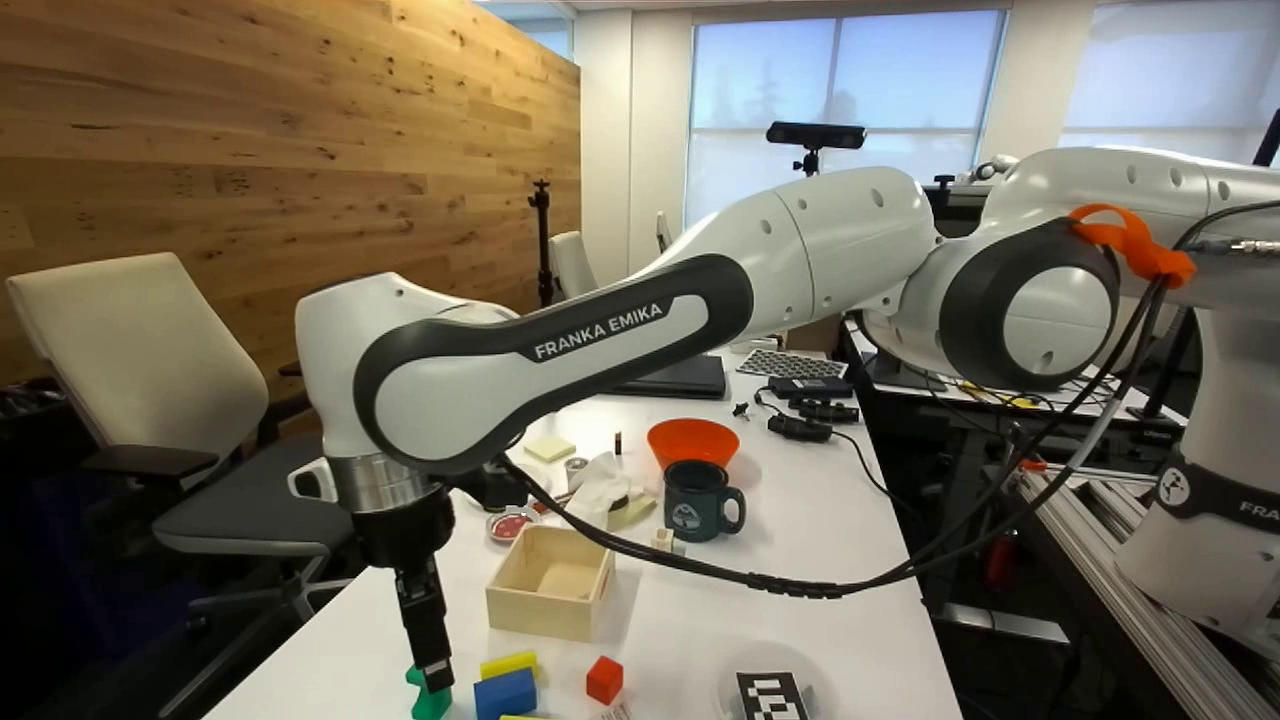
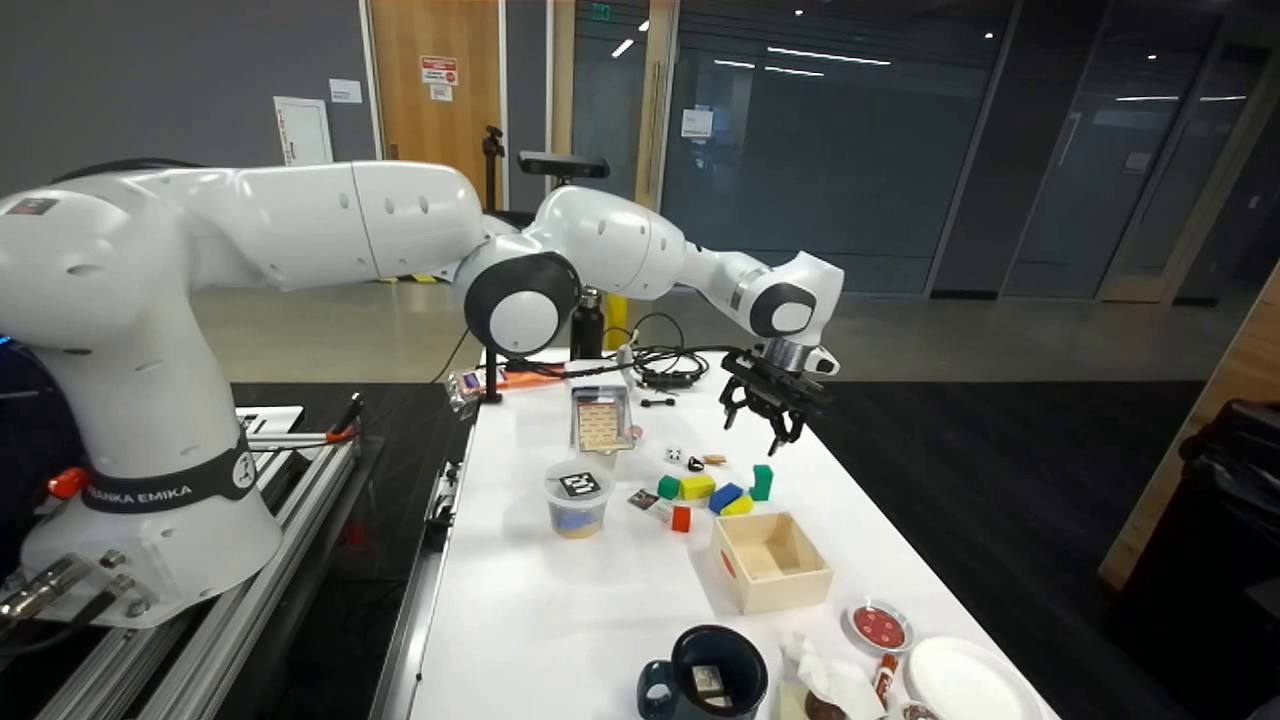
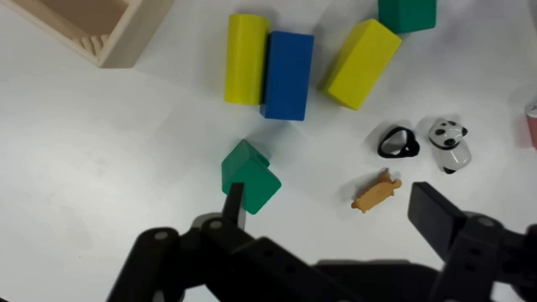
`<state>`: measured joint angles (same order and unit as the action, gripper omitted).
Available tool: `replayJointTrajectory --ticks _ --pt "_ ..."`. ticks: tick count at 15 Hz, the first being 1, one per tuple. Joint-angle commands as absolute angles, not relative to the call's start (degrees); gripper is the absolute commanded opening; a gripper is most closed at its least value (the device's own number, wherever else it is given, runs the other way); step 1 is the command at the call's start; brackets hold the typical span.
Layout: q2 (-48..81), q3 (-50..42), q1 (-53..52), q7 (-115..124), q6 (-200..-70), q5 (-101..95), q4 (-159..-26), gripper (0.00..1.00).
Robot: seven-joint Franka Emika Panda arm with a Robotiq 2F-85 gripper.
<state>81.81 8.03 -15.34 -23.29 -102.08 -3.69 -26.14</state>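
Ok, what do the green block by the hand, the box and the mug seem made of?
Green block: painted wood or plastic, can't tell which; smooth, matte, even colour, no visible grain.
Box: apparently bare wood, matte, judging by its pale tan walls.
Mug: probably glazed ceramic, possibly enamelled metal; dark, with a faint sheen.

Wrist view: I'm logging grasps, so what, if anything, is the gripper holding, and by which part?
Nothing is held: the gripper stands open, its fingers wide apart, and the nearest green block rests on the table.
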Motion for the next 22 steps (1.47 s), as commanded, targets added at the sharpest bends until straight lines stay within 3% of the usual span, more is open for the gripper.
replayJointTrajectory --ticks 1,22 --pt "83.2 7.5 -15.6 -24.0 -102.8 -2.8 -24.7 1.0" --pt "85.2 6.9 -16.2 -26.6 -105.4 -3.0 -26.9 1.0"
